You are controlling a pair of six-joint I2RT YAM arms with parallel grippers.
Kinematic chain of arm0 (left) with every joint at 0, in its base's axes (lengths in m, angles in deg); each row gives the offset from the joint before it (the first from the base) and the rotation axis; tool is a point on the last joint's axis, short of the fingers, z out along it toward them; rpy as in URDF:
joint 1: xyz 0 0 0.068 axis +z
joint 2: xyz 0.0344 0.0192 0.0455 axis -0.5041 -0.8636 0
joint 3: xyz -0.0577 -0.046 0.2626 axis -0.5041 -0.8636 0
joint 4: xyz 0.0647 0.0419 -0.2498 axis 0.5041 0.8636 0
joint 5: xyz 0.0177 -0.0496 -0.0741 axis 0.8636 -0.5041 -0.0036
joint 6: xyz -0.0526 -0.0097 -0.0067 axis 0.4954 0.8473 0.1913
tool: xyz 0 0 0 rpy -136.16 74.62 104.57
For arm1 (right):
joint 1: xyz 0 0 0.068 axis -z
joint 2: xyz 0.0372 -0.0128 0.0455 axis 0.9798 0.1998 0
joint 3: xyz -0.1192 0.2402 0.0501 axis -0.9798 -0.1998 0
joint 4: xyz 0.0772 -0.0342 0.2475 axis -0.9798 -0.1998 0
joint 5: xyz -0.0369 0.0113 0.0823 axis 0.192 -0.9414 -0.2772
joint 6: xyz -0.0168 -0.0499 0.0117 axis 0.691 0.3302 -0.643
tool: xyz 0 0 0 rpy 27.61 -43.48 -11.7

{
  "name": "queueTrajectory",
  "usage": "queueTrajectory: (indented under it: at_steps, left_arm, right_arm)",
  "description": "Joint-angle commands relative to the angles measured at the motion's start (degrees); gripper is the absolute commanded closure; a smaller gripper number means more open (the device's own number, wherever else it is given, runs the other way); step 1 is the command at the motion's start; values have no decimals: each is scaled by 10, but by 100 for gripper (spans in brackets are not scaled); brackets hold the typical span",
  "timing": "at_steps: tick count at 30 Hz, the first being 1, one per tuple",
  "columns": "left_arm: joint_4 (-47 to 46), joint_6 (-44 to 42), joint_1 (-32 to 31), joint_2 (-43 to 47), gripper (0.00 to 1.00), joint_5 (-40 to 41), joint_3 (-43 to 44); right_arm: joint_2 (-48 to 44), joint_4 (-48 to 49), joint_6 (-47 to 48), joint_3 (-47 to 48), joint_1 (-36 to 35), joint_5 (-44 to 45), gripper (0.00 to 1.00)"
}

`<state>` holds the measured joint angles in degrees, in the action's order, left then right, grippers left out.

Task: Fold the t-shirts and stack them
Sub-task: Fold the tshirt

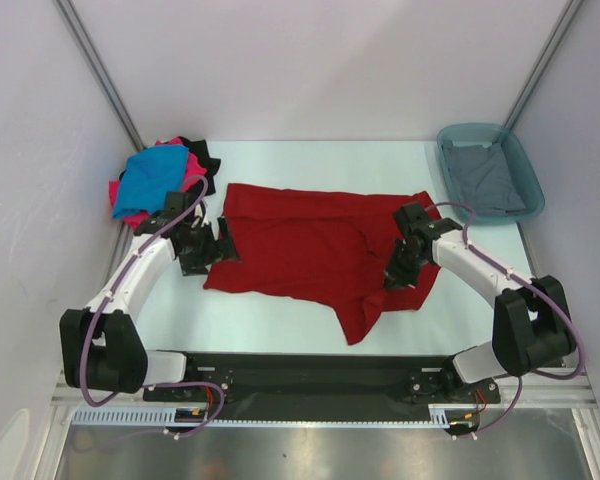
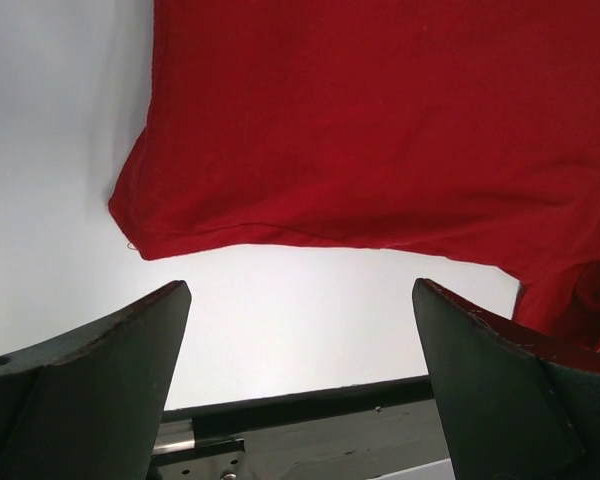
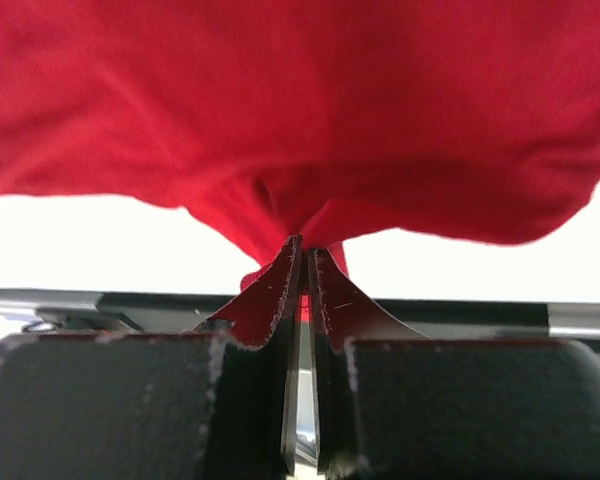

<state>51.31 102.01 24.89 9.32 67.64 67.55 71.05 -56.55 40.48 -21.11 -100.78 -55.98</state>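
The dark red t-shirt [image 1: 310, 250] is lying spread and slightly rumpled on the table [image 1: 270, 322], just left of the teal tub [image 1: 488, 128] and a little nearer the arms. A grey t-shirt [image 1: 485, 180] is lying inside the tub. Well apart from the tub, at the far left, a bright blue t-shirt [image 1: 152, 178] is sitting heaped on a hot pink one [image 1: 130, 212] and a black one [image 1: 202, 158]. The right gripper [image 3: 305, 250] is pinching a small tuck of red cloth, its jaws pressed together on the part of the red shirt nearest the tub. The left gripper [image 2: 300, 290] is hovering at the edge of the red shirt farthest from the tub, jaws wide apart and holding nothing, with the bottom corner of the cloth just ahead of its fingers. The step in hand is probably straightening the part of the red shirt nearest the tub with the right gripper. To do it well, the right gripper should be drawing the pinched cloth along evenly, keeping the cloth taut so that it is not bunching.
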Motion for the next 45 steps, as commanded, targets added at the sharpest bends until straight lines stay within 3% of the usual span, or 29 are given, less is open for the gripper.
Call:
queueTrajectory:
  at_steps: [1,13,21,32,38,40,42,44,45]
  left_arm:
    - [-3,-17,-3,-8,0,-5,29]
    - [1,-31,-3,-66,0,-42,84]
    - [-8,-25,-3,-87,0,-74,85]
    - [4,-33,-3,-103,0,-77,97]
    - [4,-29,-3,-106,0,-80,97]
    - [3,-28,-3,-110,0,-82,99]
    - [4,-28,-3,-114,0,-86,101]
    - [5,-29,-3,-117,0,-87,105]
    - [6,-29,-3,-119,0,-87,105]
  right_arm:
    - [22,23,36,37,31,15,93]
    - [105,-15,100,181,96,-10,95]
    - [136,-5,84,194,137,-19,91]
    - [217,30,101,240,143,2,94]
    - [286,33,112,317,147,6,90]
    - [303,34,116,348,149,4,84]
    - [325,31,123,367,151,5,52]
    - [335,16,129,396,150,17,36]
    - [334,11,129,401,151,23,33]
